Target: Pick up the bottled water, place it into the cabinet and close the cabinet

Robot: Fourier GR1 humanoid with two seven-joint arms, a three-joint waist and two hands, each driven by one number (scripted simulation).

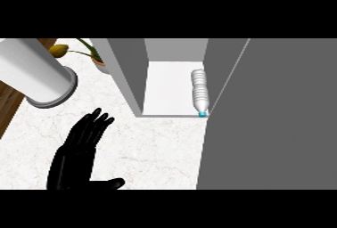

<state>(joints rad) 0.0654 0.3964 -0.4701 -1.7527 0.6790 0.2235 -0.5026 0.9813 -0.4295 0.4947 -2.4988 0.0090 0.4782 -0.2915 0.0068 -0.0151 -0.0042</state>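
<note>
Clear ribbed plastic water bottle with a blue cap (199,93) lying on its side on the white floor of the open grey cabinet (128,75), against the right-hand edge of the opening, cap toward the front lip. Far end of the bottle hard to make out against the pale interior. Large grey cabinet door panel (276,116) filling the right of the view, cut off by the right and lower edges, its hinge side visible along the right edge of the opening. Left hand (80,151), black, resting flat over the white marbled bench (151,147) at lower left, fingers (97,122) close together and slightly curved, thumb out to the side, holding nothing, well apart from the bottle; forearm cut off at the lower edge. Right hand nowhere in view. White cylinder with a grey rim (36,73) at upper left, cropped at the top. Potted plant with a yellow bloom (85,51) behind it, pot half hidden by the cabinet wall. Strip of brown wood (8,107) along the left edge.
</note>
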